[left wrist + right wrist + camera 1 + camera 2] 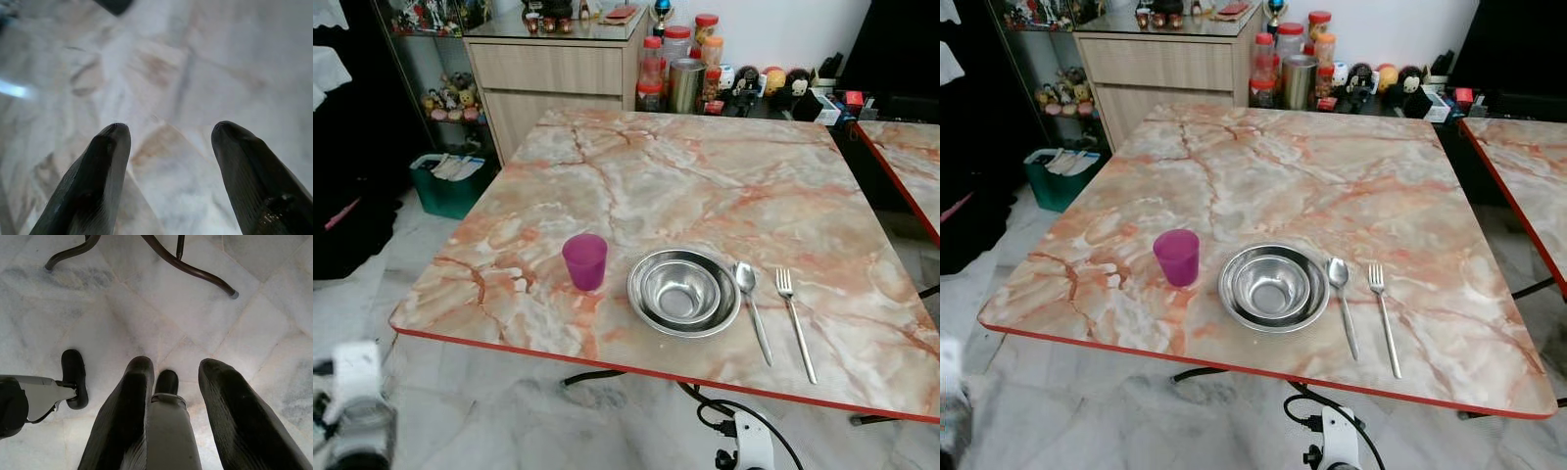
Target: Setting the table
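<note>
Pink marble table [705, 186] holds a purple plastic cup [584, 260], two stacked shiny metal bowls [683, 292], a metal spoon [752, 308] and a metal fork [794, 319] in a row, while the left gripper [166, 134] and the right gripper [176, 369] hang over the floor with fingers apart, holding nothing.

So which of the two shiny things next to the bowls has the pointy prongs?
The fork, the one farthest right. Its head splits into prongs, while the spoon between it and the stacked bowls has a smooth rounded head.

One cup [584, 260], two bowls [683, 292] (nested), spoon [751, 305], fork [795, 320].
</note>
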`<state>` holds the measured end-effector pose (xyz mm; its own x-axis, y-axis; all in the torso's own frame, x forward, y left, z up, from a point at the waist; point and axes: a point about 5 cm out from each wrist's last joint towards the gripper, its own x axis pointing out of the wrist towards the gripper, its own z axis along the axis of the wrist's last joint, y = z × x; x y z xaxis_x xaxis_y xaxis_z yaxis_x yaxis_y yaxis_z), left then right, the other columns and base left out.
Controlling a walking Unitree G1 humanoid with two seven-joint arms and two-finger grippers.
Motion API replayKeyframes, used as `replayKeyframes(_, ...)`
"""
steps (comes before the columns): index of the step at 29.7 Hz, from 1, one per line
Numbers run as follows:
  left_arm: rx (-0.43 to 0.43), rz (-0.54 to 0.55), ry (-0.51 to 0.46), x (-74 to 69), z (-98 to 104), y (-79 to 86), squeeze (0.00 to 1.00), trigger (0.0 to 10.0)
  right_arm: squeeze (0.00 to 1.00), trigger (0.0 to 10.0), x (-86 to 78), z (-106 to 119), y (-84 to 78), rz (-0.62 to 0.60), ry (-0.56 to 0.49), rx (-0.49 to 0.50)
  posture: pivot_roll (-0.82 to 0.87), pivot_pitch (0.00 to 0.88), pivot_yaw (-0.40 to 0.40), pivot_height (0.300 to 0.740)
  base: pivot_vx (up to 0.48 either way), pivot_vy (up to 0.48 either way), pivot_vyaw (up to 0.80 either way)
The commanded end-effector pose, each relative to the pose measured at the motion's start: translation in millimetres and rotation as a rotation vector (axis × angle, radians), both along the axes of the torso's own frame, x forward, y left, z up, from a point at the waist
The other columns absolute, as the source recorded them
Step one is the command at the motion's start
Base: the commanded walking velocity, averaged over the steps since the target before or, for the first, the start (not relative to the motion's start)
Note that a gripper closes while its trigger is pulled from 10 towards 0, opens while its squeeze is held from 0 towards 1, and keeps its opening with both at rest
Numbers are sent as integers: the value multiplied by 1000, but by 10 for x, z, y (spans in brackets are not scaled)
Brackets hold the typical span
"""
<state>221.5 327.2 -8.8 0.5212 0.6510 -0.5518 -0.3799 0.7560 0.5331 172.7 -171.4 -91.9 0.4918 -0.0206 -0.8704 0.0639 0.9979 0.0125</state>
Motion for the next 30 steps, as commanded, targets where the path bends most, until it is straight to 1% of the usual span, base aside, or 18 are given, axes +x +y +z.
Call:
replayKeyframes(1,18,-33,16,3,9,18,0,10000,0,10000,4,3,3,-1,-9,-2,84,0,18,740,0,0,0)
replayKeyframes(2,-14,-68,53,-17,-72,-70,0,10000,0,10000,2,2,4,-1,-9,-2,81,0,19,740,0,0,0)
replayKeyframes(3,-14,-68,53,-17,-72,-70,0,10000,0,10000,2,2,4,-1,-9,-2,81,0,19,740,0,0,0)
replayKeyframes(4,-78,-144,119,-54,-212,-248,0,10000,0,10000,0,1,5,-3,-9,-2,79,0,21,740,0,0,0)
replayKeyframes(6,-142,-214,155,-72,-309,-406,0,10000,0,10000,-1,0,6,-4,-9,-1,79,0,22,740,0,0,0)
replayKeyframes(8,-189,-252,166,-83,-366,-507,0,10000,0,10000,-1,0,7,-4,-10,0,79,0,22,740,0,0,0)
replayKeyframes(9,-189,-252,166,-83,-366,-507,0,10000,0,10000,-1,0,7,-4,-10,0,79,0,22,740,0,0,0)
replayKeyframes(10,-254,-271,161,-84,-407,-603,0,10000,0,10000,-1,1,7,-7,-11,1,79,0,22,740,0,0,0)
replayKeyframes(13,-283,-324,184,-94,-457,-724,0,10000,0,10000,-3,0,10,-6,-12,2,79,0,23,740,0,0,0)
replayKeyframes(15,-325,-343,179,-99,-486,-805,0,10000,0,10000,-3,0,11,-8,-12,3,75,0,25,740,0,0,0)
replayKeyframes(16,-353,-366,181,-107,-515,-887,0,10000,0,10000,-4,-1,12,-9,-13,3,73,0,25,740,0,0,0)
replayKeyframes(17,-357,-372,183,-109,-521,-904,0,10000,0,10000,-5,-1,12,-10,-13,3,73,0,25,740,0,0,0)
replayKeyframes(18,-384,-380,181,-123,-547,-970,0,10000,0,10000,-2,0,11,-9,-12,3,77,0,21,740,0,0,0)
replayKeyframes(21,-399,-384,196,-166,-587,-1027,0,10000,0,10000,2,2,10,-9,-12,3,75,0,18,740,0,0,0)
replayKeyframes(24,-430,-357,195,-208,-619,-1060,0,10000,0,10000,5,3,10,-7,-12,4,75,0,18,740,0,0,0)
replayKeyframes(25,-443,-323,175,-222,-627,-1064,0,10000,0,10000,6,4,8,-9,-13,5,68,0,19,740,0,0,0)
replayKeyframes(27,-450,-295,135,-217,-621,-1062,0,10000,0,10000,7,5,4,-11,-14,5,68,0,19,740,0,0,0)
replayKeyframes(30,-469,-181,48,-209,-592,-972,0,10000,0,10000,10,6,2,-12,-15,5,67,0,15,740,0,0,0)
